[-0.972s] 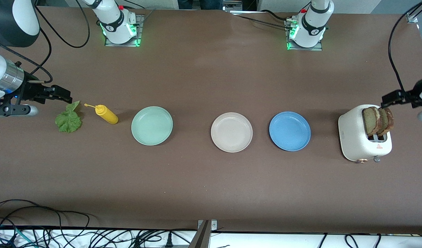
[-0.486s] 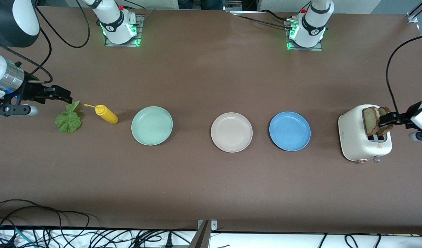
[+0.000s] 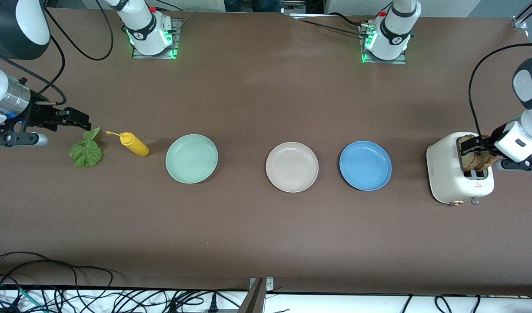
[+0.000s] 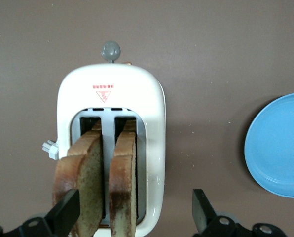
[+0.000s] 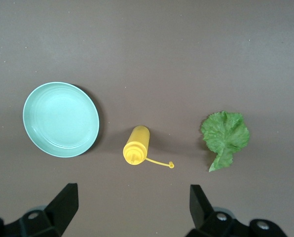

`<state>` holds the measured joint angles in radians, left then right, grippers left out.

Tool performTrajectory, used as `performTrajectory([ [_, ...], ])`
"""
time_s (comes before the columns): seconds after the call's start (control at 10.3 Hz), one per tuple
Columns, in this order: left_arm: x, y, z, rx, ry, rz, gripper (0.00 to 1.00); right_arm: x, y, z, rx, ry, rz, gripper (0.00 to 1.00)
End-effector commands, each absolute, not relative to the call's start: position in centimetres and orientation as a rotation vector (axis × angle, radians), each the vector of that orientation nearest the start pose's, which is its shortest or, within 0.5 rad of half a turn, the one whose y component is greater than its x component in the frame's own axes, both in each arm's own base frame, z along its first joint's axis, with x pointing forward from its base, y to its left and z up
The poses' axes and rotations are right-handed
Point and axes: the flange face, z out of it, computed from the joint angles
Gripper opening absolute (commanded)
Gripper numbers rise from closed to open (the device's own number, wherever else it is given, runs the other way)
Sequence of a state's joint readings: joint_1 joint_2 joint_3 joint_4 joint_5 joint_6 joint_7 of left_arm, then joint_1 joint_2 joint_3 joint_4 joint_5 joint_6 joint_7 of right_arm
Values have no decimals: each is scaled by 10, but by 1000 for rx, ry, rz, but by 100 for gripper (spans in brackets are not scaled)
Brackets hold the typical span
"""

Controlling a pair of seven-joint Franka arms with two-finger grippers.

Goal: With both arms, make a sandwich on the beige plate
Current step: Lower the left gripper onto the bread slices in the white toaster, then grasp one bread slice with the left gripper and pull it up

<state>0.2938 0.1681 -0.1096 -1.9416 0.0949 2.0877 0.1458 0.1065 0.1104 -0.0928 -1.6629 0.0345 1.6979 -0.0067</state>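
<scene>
Left gripper (image 4: 132, 217) spread wide over white toaster (image 3: 453, 178), straddling two browned bread slices (image 4: 105, 180) upright in slots, likely lining up a grab. Right gripper (image 5: 129, 210) spread, waiting above ruffled green lettuce leaf (image 3: 86, 150) and yellow squeeze bottle (image 3: 134, 144). Round beige plate (image 3: 292, 167) bare mid-desk, between mint-green plate (image 3: 191, 158) and blue plate (image 3: 365, 165).

even, bright overhead light, all views sharp. soft short shadows sit beside the plates (image 3: 191, 158). no glare shows.

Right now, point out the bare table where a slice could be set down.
Bare brown table runs all along the row's camera side, and between the mint-green plate and beige plate. It is crowded at the toaster, where the open left gripper straddles the bread slices.
</scene>
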Motion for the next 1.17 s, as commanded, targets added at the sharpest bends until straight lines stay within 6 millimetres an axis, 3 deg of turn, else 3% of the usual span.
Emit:
performTrajectory([
  [0.0,559,109,388,-3074,8,13,100,588,14,533,-3097,-14,123,100],
  [0.19,555,109,372,-3072,32,2,89,588,13,533,-3099,-15,123,100],
  [0.39,554,109,372,-3070,34,0,28,588,14,533,-3099,-12,123,100],
  [0.49,552,109,371,-3069,37,10,4,588,13,533,-3099,-10,123,100],
  [0.68,550,110,385,-3062,34,8,0,588,13,533,-3099,-10,123,100],
  [1.07,542,111,449,-2967,84,-25,0,588,14,533,-3099,-15,123,100],
])
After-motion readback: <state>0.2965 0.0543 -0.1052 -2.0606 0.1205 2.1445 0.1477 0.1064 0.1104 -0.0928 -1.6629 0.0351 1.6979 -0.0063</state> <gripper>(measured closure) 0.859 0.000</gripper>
